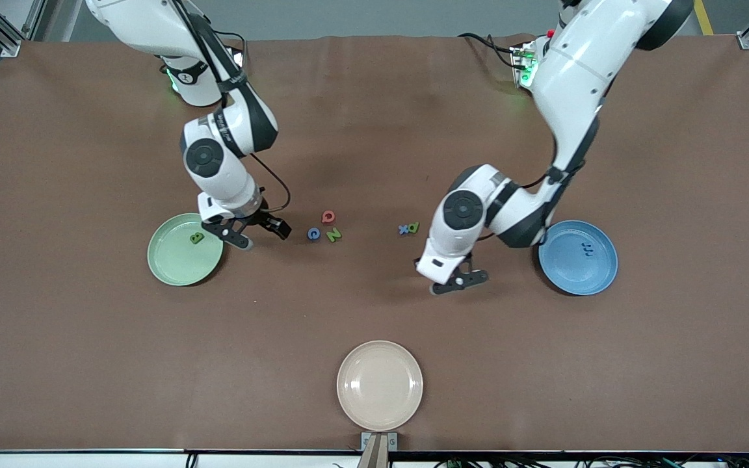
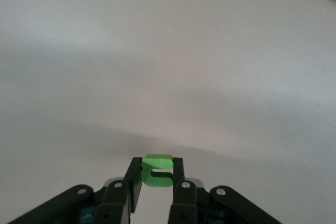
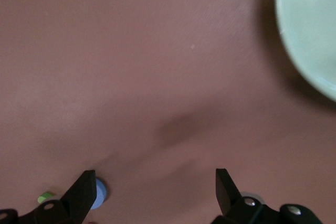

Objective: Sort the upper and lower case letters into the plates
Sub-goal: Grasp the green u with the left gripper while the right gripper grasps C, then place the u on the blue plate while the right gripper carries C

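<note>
Left gripper [image 1: 460, 281] angled down over bare table beside the blue plate [image 1: 578, 257], clamped on a green letter [image 2: 157, 171]; right gripper [image 1: 254, 233] wide open, empty, beside the pale green plate [image 1: 176, 260].

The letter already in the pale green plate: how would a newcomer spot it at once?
Find the pale green plate toward the right arm's end of the table, beside the open right gripper. The green letter lies inside it near the rim, the only letter in that plate; the others are elsewhere.
</note>
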